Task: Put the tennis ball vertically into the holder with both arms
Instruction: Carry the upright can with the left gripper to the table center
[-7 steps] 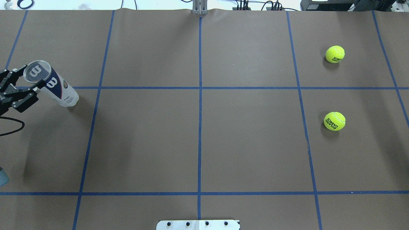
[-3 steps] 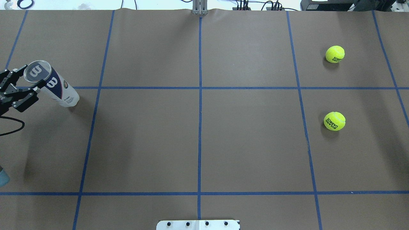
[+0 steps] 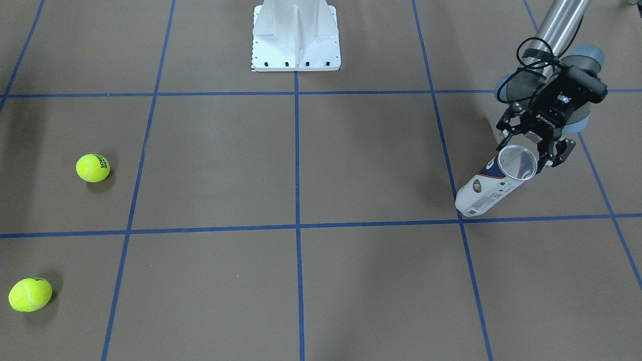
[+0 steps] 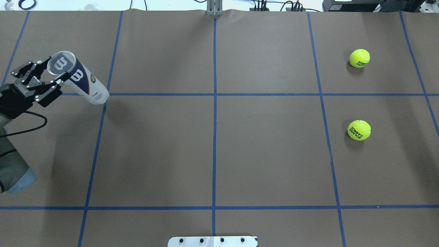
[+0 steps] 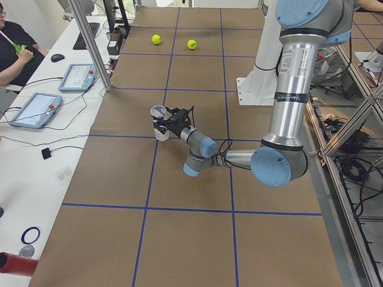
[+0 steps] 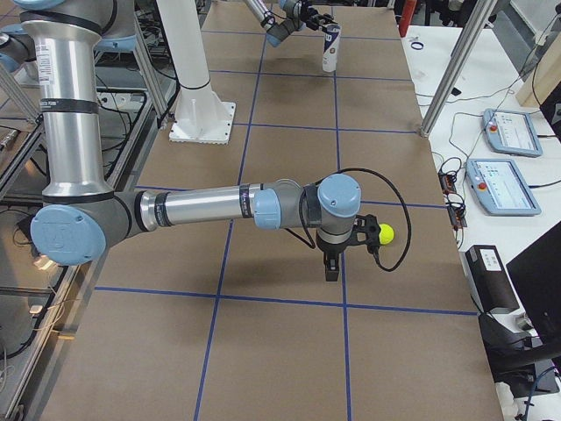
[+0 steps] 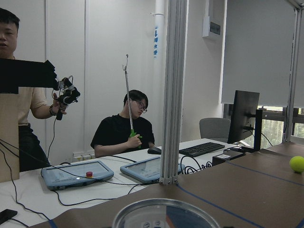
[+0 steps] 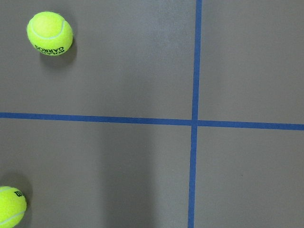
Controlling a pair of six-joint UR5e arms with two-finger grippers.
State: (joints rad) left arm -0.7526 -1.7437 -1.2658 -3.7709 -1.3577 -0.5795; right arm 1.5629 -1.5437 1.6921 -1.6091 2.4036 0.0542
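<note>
The holder [image 4: 84,82], a clear can with a navy-and-white "W" label, stands roughly upright at the table's left, open end up. My left gripper [image 4: 55,72] is shut on it just below the rim; the front-facing view shows the same gripper [image 3: 529,153] and the holder [image 3: 484,193]. I cannot tell whether the holder's bottom touches the paper. The rim shows low in the left wrist view [image 7: 164,213]. Two yellow tennis balls [image 4: 359,58] [image 4: 359,130] lie at the right. My right gripper [image 6: 337,254] hangs pointing down near one ball [image 6: 385,232]; it is open.
The white pedestal base [image 3: 296,35] stands at the robot's edge of the table. Blue tape lines [image 4: 214,94] divide the brown paper into squares. Operators [image 5: 15,51], tablets [image 5: 35,109] and a metal post [image 5: 90,45] are along the far side.
My left gripper has carried the holder to the right and further from the robot. More of the left arm is in view. The balls have not moved.
</note>
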